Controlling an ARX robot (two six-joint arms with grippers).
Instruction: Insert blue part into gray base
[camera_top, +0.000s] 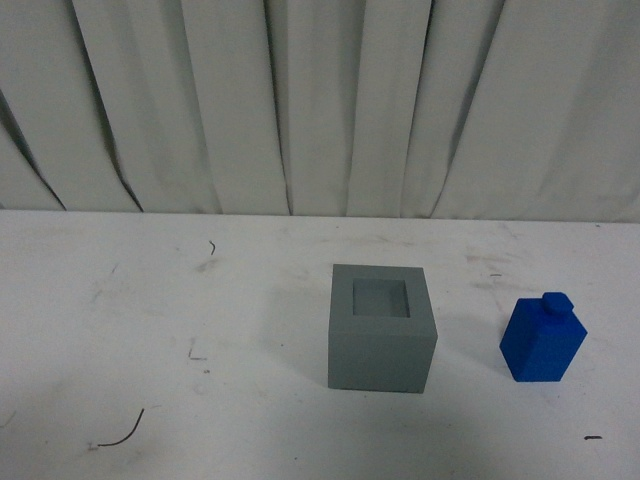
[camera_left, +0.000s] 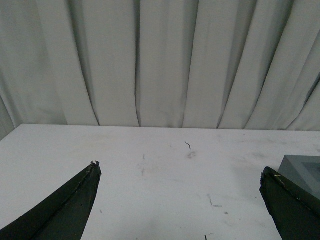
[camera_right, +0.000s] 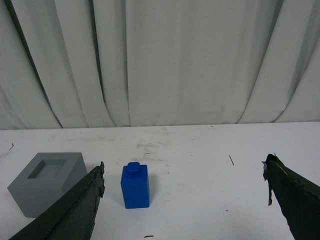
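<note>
The gray base stands on the white table near the middle, its square recess facing up and empty. To its right the blue part stands upright with its small knob on top, a short gap between them. Neither arm shows in the front view. My right gripper is open, well back from the blue part, which stands just inside one finger; the gray base lies beyond that finger. My left gripper is open over bare table, with a corner of the gray base behind one finger.
A white table with scuffs and a few thin dark scraps, such as a curved strand near the front left. A pleated white curtain closes off the back edge.
</note>
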